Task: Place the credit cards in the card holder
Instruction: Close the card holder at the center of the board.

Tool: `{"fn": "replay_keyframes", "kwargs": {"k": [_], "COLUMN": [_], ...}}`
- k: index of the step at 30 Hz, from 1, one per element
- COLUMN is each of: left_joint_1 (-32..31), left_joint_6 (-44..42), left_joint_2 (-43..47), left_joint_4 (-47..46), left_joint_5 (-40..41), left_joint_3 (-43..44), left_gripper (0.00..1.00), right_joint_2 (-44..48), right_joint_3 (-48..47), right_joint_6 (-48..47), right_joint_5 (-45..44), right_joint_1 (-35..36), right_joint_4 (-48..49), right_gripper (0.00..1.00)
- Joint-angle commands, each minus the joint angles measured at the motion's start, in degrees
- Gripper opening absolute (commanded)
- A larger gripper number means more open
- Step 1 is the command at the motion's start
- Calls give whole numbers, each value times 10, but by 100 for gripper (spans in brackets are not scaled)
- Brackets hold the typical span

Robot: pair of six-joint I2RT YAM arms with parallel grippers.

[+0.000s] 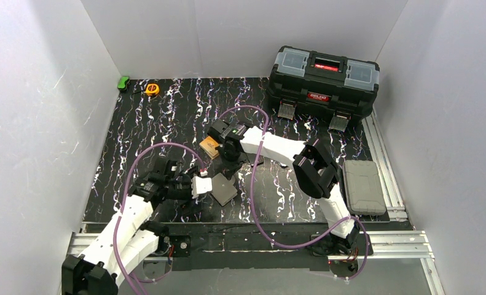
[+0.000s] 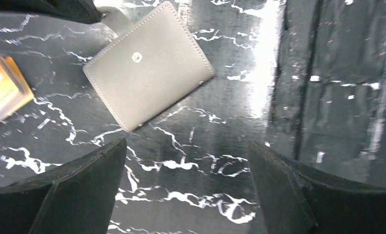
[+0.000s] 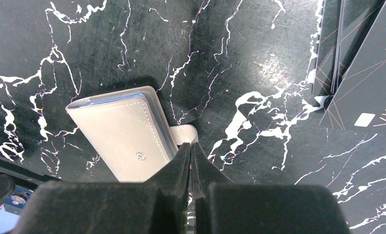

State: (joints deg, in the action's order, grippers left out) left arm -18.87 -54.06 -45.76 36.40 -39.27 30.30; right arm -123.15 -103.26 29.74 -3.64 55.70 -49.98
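Card holder (image 1: 223,188): 1, low centre of top view.
Orange block (image 1: 209,147): 1, just above-left of it.
Dark cards (image 3: 371,83): at least 2, overlapping, upper right of right wrist view; exact no. unclear.
Toolbox (image 1: 323,80): 1, upper right.
Grey case (image 1: 363,186): 1, right side.
Tape measure (image 1: 152,89): 1, upper left.
Green obj (image 1: 124,82): 1, upper left.
Arms: 2, i.e. left arm (image 1: 126,224) and right arm (image 1: 317,172).
Purple cables (image 1: 252,203): 2.
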Motion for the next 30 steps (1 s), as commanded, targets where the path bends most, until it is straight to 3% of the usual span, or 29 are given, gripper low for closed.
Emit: {"fn": "replay_keyframes", "kwargs": {"k": [1,5,11,23,26,30], "left_joint_1": [0,1,0,0,0,-1], "left_joint_6": [-108,-188,-312,-552,-612,-655], "left_joint_2": [5,16,33,-104,-130,-147], "left_joint_4": [-87,-154,-257,-215,-181,-167], "left_joint_5": [-16,-18,-68,-130,-133,-131], "left_joint_3": [-40,-83,-160,-125,-112,-111], "left_gripper": [89,79,74,62,52,29], "right_joint_2": [23,36,49,62,60,58], "right_joint_3": [10,34,51,46,44,48], "right_joint_6": [1,5,-8,-2,-3,-3], "right_joint_5": [22,50,89,142,151,170], "right_joint_1": [-13,-25,-38,-41,-41,-41], "right_joint_4": [2,12,26,36,36,44], "right_gripper": [4,1,1,1,1,1]}}
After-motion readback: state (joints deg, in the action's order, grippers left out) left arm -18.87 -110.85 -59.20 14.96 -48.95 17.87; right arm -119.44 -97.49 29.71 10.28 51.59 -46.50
